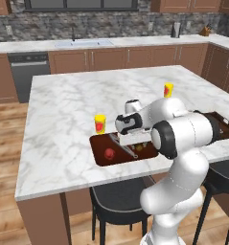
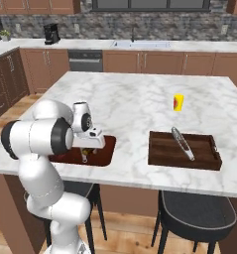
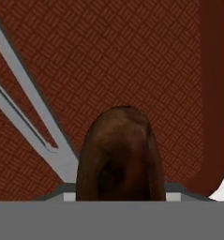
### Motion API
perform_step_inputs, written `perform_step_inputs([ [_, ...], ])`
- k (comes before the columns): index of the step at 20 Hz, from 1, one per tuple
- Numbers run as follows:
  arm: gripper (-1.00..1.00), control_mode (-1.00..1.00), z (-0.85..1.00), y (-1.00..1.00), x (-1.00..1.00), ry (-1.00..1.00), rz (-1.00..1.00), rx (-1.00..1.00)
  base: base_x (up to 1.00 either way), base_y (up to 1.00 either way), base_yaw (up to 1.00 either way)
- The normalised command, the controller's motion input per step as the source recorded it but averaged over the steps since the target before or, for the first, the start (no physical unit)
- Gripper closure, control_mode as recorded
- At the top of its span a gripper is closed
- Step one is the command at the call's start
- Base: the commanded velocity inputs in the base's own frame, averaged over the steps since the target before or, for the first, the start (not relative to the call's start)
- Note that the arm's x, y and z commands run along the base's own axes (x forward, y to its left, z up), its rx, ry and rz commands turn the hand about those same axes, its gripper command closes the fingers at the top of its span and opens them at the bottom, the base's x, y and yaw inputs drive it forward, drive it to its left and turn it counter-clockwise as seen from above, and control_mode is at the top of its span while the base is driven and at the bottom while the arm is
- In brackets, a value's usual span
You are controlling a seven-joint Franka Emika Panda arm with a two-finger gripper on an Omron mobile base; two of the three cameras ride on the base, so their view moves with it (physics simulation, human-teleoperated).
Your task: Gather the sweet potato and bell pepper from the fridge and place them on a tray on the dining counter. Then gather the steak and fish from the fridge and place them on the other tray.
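Sweet potato, brown and oblong, sits low centre in the hand view, clamped in the gripper over the woven floor of the tray. Metal tongs cross the left of that frame. In the left base view the tray lies centre, with a red bell pepper already in it. The potato looks stiff, fairly heavy, rough-skinned, unlikely to slip; gripping across its thick middle seems best.
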Motion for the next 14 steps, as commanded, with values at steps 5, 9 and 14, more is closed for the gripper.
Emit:
perform_step_inputs([
  [5, 1.0, -1.0, -0.32, -0.06, 0.36, 0.09, 0.0, 0.0, 0.0, 0.0, 0.0],
  [9, 1.0, -1.0, -0.33, -0.03, 0.22, 0.03, 0.0, 0.0, 0.0, 0.0, 0.0],
  [14, -1.0, -1.0, -0.34, 0.0, 0.07, 0.0, 0.0, 0.0, 0.0, 0.0, 0.0],
])
